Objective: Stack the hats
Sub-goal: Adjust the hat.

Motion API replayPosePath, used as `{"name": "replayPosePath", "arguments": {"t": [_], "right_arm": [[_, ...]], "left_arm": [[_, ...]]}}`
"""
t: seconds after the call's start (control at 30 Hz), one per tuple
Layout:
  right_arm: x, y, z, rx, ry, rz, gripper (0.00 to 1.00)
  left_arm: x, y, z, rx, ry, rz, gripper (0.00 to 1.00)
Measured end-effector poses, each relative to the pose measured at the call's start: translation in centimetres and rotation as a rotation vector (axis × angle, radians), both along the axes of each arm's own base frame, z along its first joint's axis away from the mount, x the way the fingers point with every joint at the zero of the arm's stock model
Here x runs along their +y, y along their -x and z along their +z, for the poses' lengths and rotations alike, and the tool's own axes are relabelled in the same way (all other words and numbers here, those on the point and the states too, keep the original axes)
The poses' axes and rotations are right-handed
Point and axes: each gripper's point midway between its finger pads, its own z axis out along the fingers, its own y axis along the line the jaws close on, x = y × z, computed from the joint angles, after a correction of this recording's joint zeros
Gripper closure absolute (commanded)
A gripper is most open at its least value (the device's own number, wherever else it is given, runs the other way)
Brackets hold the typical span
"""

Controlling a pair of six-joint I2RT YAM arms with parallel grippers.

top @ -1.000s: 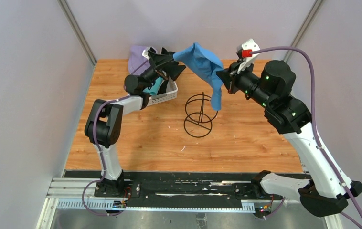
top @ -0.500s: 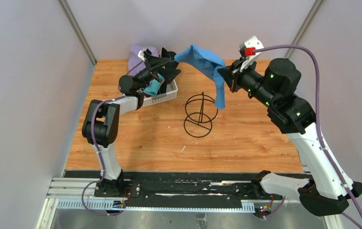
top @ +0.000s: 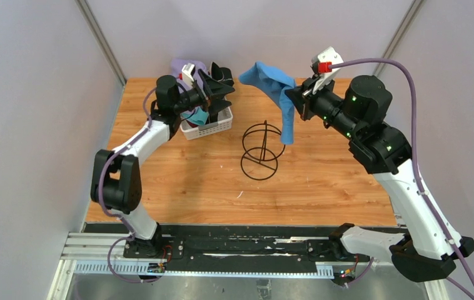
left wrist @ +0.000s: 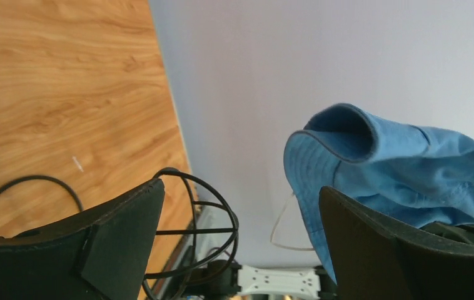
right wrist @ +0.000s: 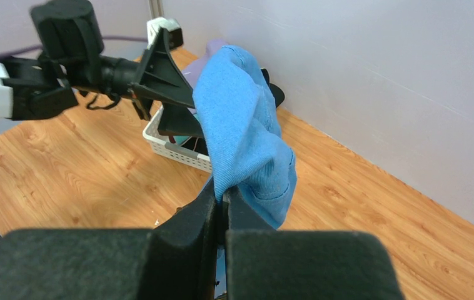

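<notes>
Two robot arms are fixed at the near edge of a big wooden bench (top: 178,181). The right arm (top: 403,181) looks biggest in the top view. It reaches up and across toward the far middle of the bench. The left arm (top: 134,144) bends out to the left and reaches toward the far left corner. A blue hat (top: 278,87) hangs in the air, up off the bench, over the far side of the wire stand (top: 261,150). One edge of the hat is pinched in the right tool (top: 294,101), and its two fingers are pressed tight together on the cloth. One part of the hat sticks out toward the left arm and one part droops down. A white basket (top: 212,127) sits on the bench near the far left corner. The black wire stand sits near the middle of the bench, a little to the right of the basket. A purple hat (top: 181,69) lies at the far side of the basket, by the wall. A bit of a teal hat (top: 200,117) shows inside the basket. The left tool (top: 219,87) is up above the basket with its fingers spread wide apart. It points toward the blue hat but does not touch it.
</notes>
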Motion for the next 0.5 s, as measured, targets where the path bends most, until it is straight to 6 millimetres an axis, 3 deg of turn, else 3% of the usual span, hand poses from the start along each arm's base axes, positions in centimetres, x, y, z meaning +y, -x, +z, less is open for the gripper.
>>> {"name": "replayPosePath", "arguments": {"t": [0.23,0.5], "right_arm": [[0.7,-0.7,-0.8,0.021,0.011,0.007,0.99],[2.6,-2.6,-2.2,0.073,0.004,0.027,0.99]], "left_arm": [[0.9,2.4,2.3,-0.113,-0.128,0.074,0.02],[0.7,5.9,1.9,-0.168,-0.195,0.173,0.02]]}}
